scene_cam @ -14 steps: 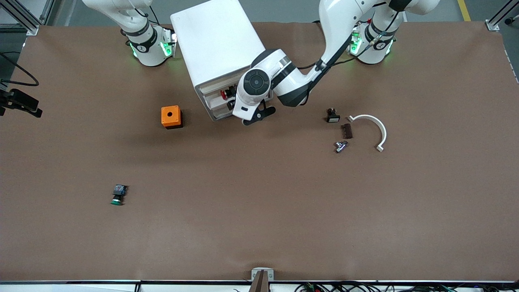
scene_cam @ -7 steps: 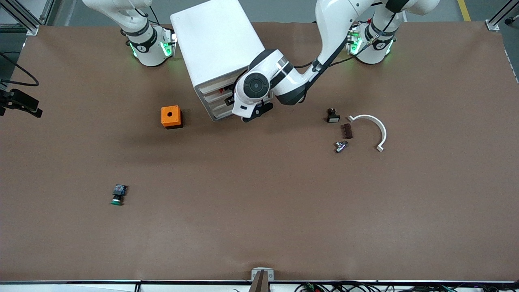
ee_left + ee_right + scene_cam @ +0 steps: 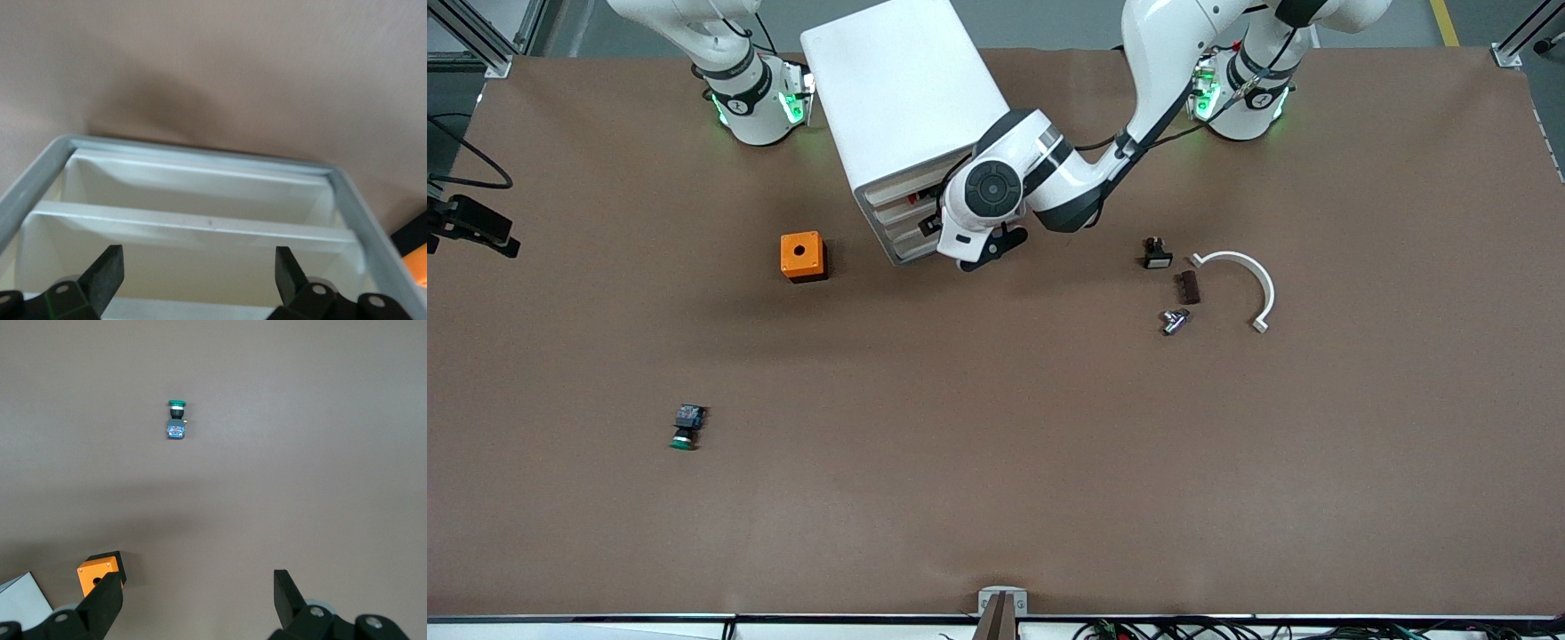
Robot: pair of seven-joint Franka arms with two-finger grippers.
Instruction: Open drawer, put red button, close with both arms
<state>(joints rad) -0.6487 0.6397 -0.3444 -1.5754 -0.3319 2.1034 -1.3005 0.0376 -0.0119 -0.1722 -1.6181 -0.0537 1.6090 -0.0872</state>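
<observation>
The white cabinet (image 3: 889,89) stands between the two arm bases, its drawers (image 3: 898,222) facing the front camera. A spot of red, the red button (image 3: 912,200), shows in an upper drawer, mostly hidden by the left wrist. My left gripper (image 3: 934,210) is at the drawer fronts. In the left wrist view it (image 3: 198,280) is open and empty, with white drawer fronts (image 3: 200,223) inside a grey rim between its fingers. My right gripper (image 3: 197,600) is open and empty, high over the table and at the left edge of the front view. The right arm waits.
An orange box with a hole (image 3: 803,256) sits beside the cabinet, toward the right arm's end. A green-capped button (image 3: 686,427) lies nearer the front camera. Small black, brown and metal parts (image 3: 1174,284) and a white curved piece (image 3: 1253,265) lie toward the left arm's end.
My left wrist has moved in toward the cabinet front. The drawer with the red button has slid inward, so less of the button shows. The right arm has not moved.
</observation>
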